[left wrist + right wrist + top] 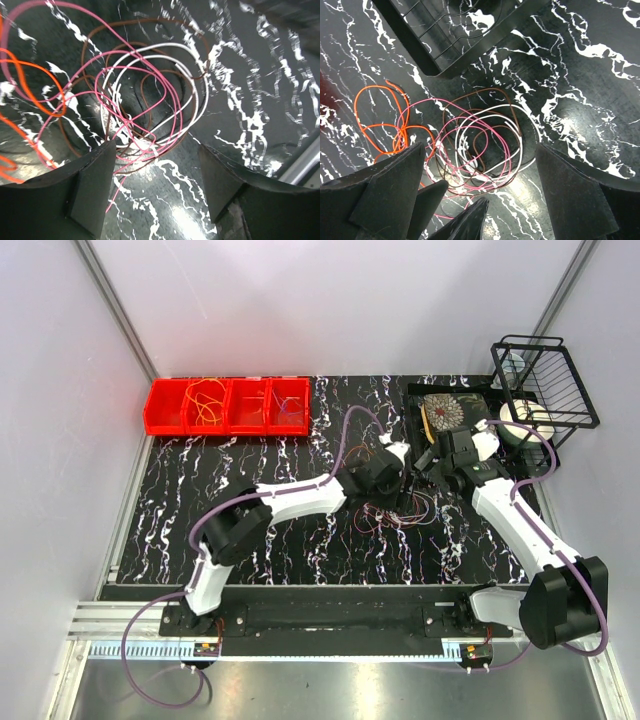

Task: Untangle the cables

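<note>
Top external: both arms lean in over one spot, mid-right of the frame, where the cables (400,512) lie in a loose knot on the desk (250,460). The left fingers (398,486) come in from the left, the right fingers (432,472) from the upper right.
Left fingers: spread, nothing pinched. The knot sits just beyond and between the tips.
Right fingers: spread wide and empty, hovering over the same knot.
Step in hand: by my read, singling out one strand to draw it free.
How to do it well: go for an outer loop, not the crossing in the middle. The white loop (196,95) bulges out at the right of the heap and looks easiest to pinch alone. One set of fingers should pin the rest while the other lifts slowly, so the thin wires slide instead of dragging the whole bundle.
Risk: closing on the centre would likely catch pink, brown and white together.
Left wrist view alone: the pink strand (118,186) trails down past the finger at lower left of the frame.
Right wrist view alone: the whole orange strand (375,87) loops out at the left, and the black tray (415,50) edge runs near the knot at the top of the frame.
Top view alone: a red bin (165,412) at upper left holds a yellow cable (205,405), well apart from the knot.
</note>
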### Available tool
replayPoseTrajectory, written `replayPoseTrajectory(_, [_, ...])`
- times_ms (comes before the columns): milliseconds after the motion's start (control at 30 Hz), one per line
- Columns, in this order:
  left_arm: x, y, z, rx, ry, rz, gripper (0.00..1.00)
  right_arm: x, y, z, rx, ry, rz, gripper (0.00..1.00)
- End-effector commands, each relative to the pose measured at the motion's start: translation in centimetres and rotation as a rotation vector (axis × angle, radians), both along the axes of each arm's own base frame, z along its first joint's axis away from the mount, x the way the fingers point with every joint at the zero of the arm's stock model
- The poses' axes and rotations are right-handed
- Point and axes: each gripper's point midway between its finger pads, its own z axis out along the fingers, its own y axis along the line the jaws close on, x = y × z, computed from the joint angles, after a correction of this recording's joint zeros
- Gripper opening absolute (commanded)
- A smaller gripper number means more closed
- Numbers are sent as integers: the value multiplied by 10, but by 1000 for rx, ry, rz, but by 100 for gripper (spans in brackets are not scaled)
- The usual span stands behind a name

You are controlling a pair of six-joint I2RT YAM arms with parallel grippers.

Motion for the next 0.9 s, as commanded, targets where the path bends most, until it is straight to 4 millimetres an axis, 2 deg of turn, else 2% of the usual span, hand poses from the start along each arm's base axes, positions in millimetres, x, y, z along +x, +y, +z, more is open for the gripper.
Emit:
replayPoseTrajectory(0, [6, -21, 17, -61, -11, -11, 68, 7, -13, 21, -48, -52, -38, 96])
replayPoseTrajectory(333, [11, -23, -5, -19, -5, -9, 64, 10, -11, 16, -49, -43, -15, 96])
replayPoseTrajectory(533, [21, -18, -15, 34, -23, 40, 59, 11, -10, 15, -53, -43, 1, 96])
replayPoseTrajectory(867, [28, -18, -28, 73, -30, 61, 39, 13, -4, 11, -37, -35, 27, 96])
